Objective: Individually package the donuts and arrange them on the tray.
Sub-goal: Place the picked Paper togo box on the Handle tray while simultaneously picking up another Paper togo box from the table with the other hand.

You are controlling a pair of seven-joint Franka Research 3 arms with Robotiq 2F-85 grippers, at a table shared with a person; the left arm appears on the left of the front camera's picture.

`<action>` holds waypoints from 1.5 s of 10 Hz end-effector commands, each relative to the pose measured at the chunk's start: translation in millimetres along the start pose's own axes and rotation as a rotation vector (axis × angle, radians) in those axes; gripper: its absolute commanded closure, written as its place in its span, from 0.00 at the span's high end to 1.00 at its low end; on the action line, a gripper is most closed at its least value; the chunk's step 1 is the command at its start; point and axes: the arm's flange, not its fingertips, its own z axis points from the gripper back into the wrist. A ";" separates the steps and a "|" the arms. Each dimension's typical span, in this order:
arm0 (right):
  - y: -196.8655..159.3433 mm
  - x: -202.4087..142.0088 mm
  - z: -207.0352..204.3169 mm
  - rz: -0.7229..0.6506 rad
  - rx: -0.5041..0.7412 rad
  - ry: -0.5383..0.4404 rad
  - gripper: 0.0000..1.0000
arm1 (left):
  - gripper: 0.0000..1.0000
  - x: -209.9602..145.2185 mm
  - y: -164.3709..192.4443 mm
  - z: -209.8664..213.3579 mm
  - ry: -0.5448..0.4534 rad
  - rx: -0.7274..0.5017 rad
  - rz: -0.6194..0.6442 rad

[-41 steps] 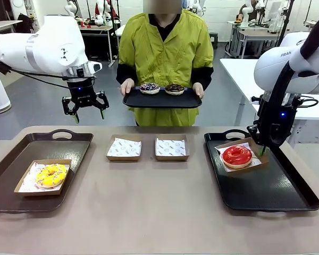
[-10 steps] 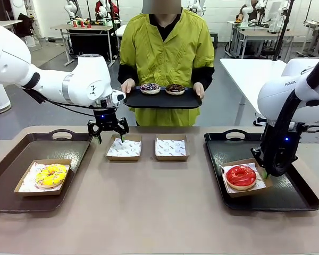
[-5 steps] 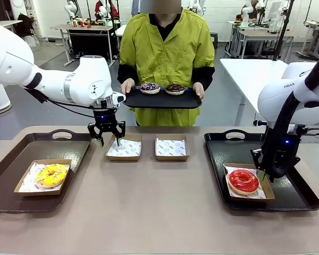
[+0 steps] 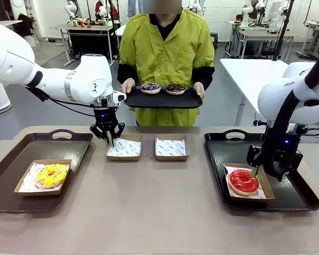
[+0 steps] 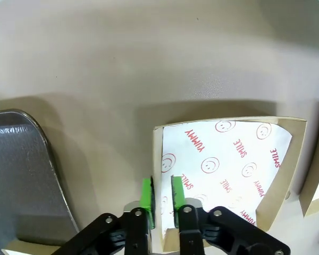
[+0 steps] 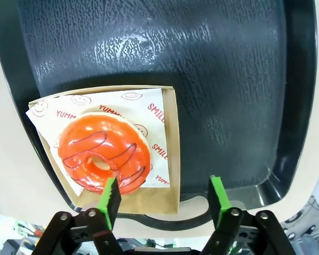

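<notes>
Red donut [image 6: 103, 154] glossy ring | right fingers [image 6: 110, 197] spread, empty | left fingers [image 5: 146, 194] pinching cardboard box [image 5: 296, 139] wall

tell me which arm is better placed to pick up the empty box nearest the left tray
Left. The left gripper has its pads either side of one wall of that empty box. The right gripper hangs open over the red donut on the right tray, across the table.
</notes>
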 end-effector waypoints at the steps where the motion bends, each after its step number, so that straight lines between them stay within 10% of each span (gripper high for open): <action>1: -0.9 1.1 0.9 0.003 0.030 0.012 1.00 | 0.00 5.7 -0.1 2.0 0.010 0.010 -0.016; 5: -5.0 -4.0 5.0 0.037 0.058 -0.015 1.00 | 0.00 3.5 0.6 7.1 -0.008 0.009 -0.006; 10: -111.6 -21.0 69.4 0.363 0.596 0.028 1.00 | 0.00 -23.4 -18.0 97.5 -0.012 -0.019 -0.067; 15: -230.1 -11.5 59.3 0.259 1.082 -0.084 1.00 | 0.00 -27.6 -48.1 170.3 -0.056 0.003 -0.069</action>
